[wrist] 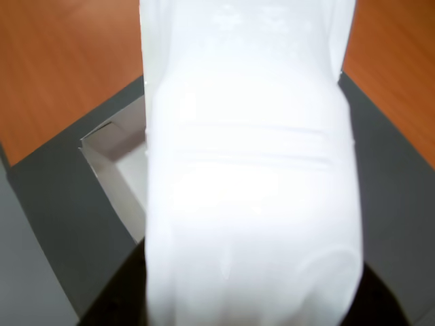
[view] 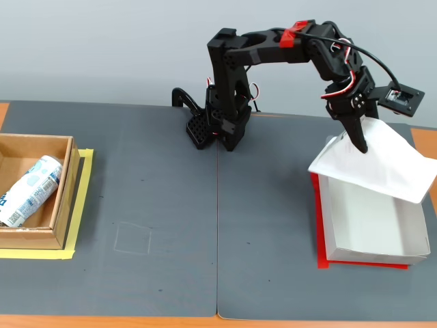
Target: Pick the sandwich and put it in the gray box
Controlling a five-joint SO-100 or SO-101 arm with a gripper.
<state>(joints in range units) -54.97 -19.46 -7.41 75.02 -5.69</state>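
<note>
The sandwich (view: 382,164), a white plastic wedge pack, hangs tilted in my gripper (view: 358,140) above the far end of the gray box (view: 372,254). The gripper is shut on the pack's upper edge. The gray box is a shallow light tray on a red outline at the right of the mat; its near part is bare. In the wrist view the sandwich (wrist: 251,176) fills most of the frame, and a corner of the gray box (wrist: 112,153) shows at its left. The fingers are hidden there.
A brown cardboard box (view: 63,198) with a white-and-blue can (view: 29,190) stands at the left on yellow tape. The arm's base (view: 217,126) is at the back centre. A dark gray mat (view: 205,225) covers the wooden table.
</note>
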